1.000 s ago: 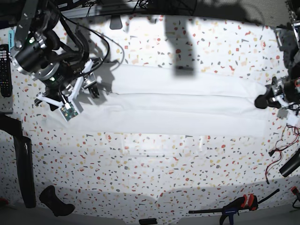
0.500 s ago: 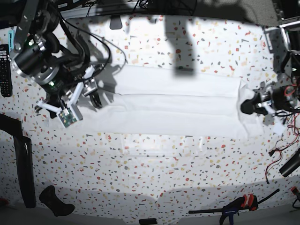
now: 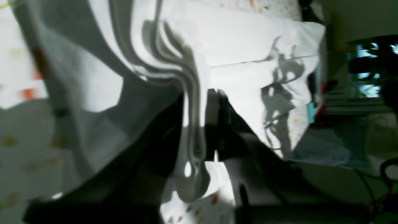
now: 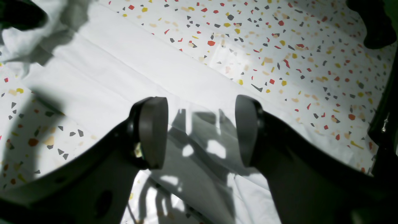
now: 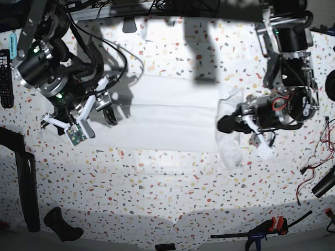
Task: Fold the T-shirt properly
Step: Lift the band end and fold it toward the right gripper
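Note:
The T-shirt [image 5: 167,115] lies folded into a long white band across the table. My left gripper [image 5: 230,124] is shut on the band's right end and holds it lifted and drawn over the band, with loose cloth hanging below. In the left wrist view the gripper [image 3: 211,124] pinches several layers of the T-shirt [image 3: 248,46]. My right gripper [image 5: 106,108] is open high above the band's left end. In the right wrist view its gripper [image 4: 199,130] shows both pads apart and empty over the T-shirt [image 4: 108,77].
A remote control [image 5: 5,78] lies at the left edge. A black bar [image 5: 26,178] and a black handle [image 5: 63,225] are at the lower left. A clamp [image 5: 267,230] sits at the bottom right, with red wires [image 5: 314,162] at the right edge.
My left gripper has moved left, carrying the shirt's right end up and over the band, which now looks shorter. My right gripper has stayed open near the left end, shifting only slightly.

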Tool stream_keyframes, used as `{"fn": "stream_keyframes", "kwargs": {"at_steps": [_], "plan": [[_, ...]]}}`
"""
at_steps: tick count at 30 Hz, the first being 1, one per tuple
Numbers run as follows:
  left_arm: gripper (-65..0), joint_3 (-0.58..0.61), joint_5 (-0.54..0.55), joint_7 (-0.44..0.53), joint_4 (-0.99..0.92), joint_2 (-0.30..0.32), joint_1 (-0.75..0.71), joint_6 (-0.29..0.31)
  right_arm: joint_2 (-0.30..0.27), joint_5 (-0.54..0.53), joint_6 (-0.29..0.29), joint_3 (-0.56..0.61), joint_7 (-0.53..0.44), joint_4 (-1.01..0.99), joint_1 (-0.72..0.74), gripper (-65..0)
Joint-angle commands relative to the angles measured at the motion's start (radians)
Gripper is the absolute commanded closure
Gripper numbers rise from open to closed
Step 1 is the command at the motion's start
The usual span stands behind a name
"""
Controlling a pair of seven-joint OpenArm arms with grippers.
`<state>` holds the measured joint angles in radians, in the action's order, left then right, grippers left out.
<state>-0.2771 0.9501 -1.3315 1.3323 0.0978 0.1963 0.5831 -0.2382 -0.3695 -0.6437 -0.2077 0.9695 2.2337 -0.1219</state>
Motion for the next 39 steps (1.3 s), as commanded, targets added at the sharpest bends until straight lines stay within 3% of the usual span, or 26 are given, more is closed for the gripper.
{"fn": "stream_keyframes", "kwargs": {"at_steps": [1,11,18,23,26,29,38,39], "plan": [[0.0,-0.003,0.037,0.004,0.020,0.003,0.021,0.007,-0.005,-0.008,-0.001,-0.002,-0.027,0.018,0.011,-33.6],[0.0,0.037,0.049,0.000,0.125,-0.018,0.020,0.008,-0.005,-0.008,-0.001,-0.002,-0.035,0.018,0.013,-33.6],[0.0,0.269,0.027,0.020,0.125,-0.020,0.017,0.008,-0.005,-0.008,-0.001,-0.002,-0.034,0.018,0.025,-33.6],[0.0,0.413,-0.074,0.131,0.124,-0.020,0.017,0.007,-0.005,-0.008,-0.001,-0.002,-0.034,0.018,0.025,-33.6],[0.0,0.462,-0.123,0.176,0.124,-0.020,0.017,-0.047,-0.005,-0.008,-0.001,-0.002,-0.030,0.018,0.025,-33.6],[0.0,0.485,-0.187,0.190,0.124,-0.020,0.017,-0.061,-0.005,-0.008,-0.001,-0.002,-0.026,0.018,0.025,-33.6],[-0.4,0.488,-0.151,0.201,0.124,-0.020,0.017,-0.060,-0.005,-0.008,-0.001,-0.002,-0.026,0.018,0.025,-33.6],[-6.7,0.488,-0.124,0.201,0.124,-0.020,0.017,-0.060,-0.005,-0.008,-0.001,-0.002,-0.026,0.018,0.025,-33.6]]}}
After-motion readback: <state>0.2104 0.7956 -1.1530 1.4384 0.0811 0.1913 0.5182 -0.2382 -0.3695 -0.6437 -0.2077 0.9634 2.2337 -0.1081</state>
